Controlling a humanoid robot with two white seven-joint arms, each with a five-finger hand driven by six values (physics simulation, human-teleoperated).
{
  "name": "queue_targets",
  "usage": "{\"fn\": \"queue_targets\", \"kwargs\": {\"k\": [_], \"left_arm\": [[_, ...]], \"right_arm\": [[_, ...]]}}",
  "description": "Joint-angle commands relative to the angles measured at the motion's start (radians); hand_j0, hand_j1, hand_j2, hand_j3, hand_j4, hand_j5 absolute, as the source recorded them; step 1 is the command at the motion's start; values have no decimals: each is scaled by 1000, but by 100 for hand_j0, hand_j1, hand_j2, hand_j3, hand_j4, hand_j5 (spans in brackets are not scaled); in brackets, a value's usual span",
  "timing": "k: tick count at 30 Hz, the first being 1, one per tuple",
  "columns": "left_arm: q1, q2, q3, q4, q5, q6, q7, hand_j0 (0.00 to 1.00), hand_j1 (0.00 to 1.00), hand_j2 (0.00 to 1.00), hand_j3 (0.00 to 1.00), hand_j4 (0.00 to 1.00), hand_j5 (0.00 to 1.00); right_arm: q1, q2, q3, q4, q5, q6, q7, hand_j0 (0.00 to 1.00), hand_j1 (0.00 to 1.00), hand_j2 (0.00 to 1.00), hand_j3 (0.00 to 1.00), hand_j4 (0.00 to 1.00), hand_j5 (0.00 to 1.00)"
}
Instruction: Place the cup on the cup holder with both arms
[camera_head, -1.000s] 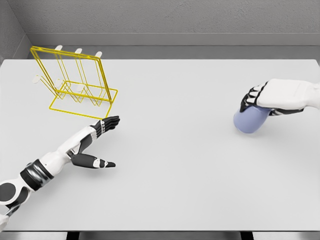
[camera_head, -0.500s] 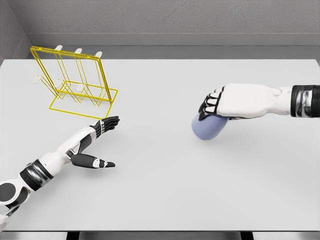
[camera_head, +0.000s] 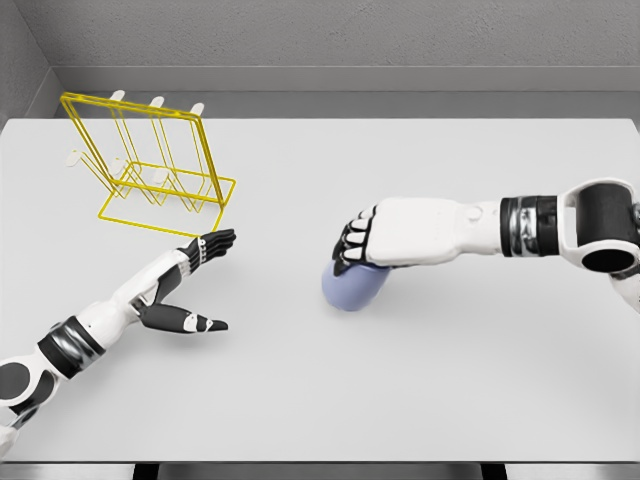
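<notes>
At far left on the pale grey surface (camera_head: 300, 400) stands the yellow wire cup holder with white-tipped pegs (camera_head: 150, 160). Just in front of it the left robot hand (camera_head: 185, 285) lies flat, fingers stretched apart, holding nothing. Near the middle, the right robot hand (camera_head: 365, 250) is clamped from above on the rounded lavender cup (camera_head: 352, 288), well apart from the holder. The cup looks light, rigid and smooth, probably slippery; wrapping its sides seems safest.

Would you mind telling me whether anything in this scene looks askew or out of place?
Nothing stands out: the yellow cup holder stands upright at the table's far left, and the right hand grips the blue cup.
</notes>
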Motion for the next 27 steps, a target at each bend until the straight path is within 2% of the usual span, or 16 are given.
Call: {"fn": "queue_targets", "kwargs": {"k": [1, 3, 6, 7, 9, 19, 21, 24, 27], "left_arm": [[0, 1, 0, 0, 4, 0, 0, 100, 100, 100, 100, 100, 100], [0, 1, 0, 0, 4, 0, 0, 100, 100, 100, 100, 100, 100], [0, 1, 0, 0, 4, 0, 0, 100, 100, 100, 100, 100, 100], [0, 1, 0, 3, 4, 0, 0, 100, 100, 100, 100, 100, 100], [0, 1, 0, 4, 4, 0, 0, 100, 100, 100, 100, 100, 100], [-5, 1, -3, 12, 4, 0, 0, 100, 100, 100, 100, 100, 100], [-5, 1, -3, 14, 4, 0, 0, 100, 100, 100, 100, 100, 100], [-5, -1, -4, 14, 4, 0, 0, 100, 100, 100, 100, 100, 100], [-5, 1, -4, 14, 4, 0, 0, 100, 100, 100, 100, 100, 100]], "right_arm": [[0, 15, 14, 0, -4, 5, -1, 58, 58, 58, 58, 58, 58], [0, 15, 14, 0, -2, 5, -1, 59, 59, 59, 59, 59, 59], [2, 18, 14, 0, -1, 5, -1, 66, 66, 66, 66, 66, 66], [0, 18, 14, 0, 4, 5, -1, 74, 74, 74, 74, 74, 74], [2, 19, 13, 0, 6, 5, -1, 99, 99, 99, 99, 99, 99], [0, 21, -4, 0, 3, 5, -1, 100, 100, 100, 100, 100, 100], [0, 22, -85, 0, -17, 5, -1, 100, 100, 100, 100, 100, 100], [0, 21, -102, 0, -45, 5, -1, 100, 100, 100, 100, 100, 100], [12, -8, -216, 0, -108, 5, -1, 100, 100, 100, 100, 100, 100]]}}
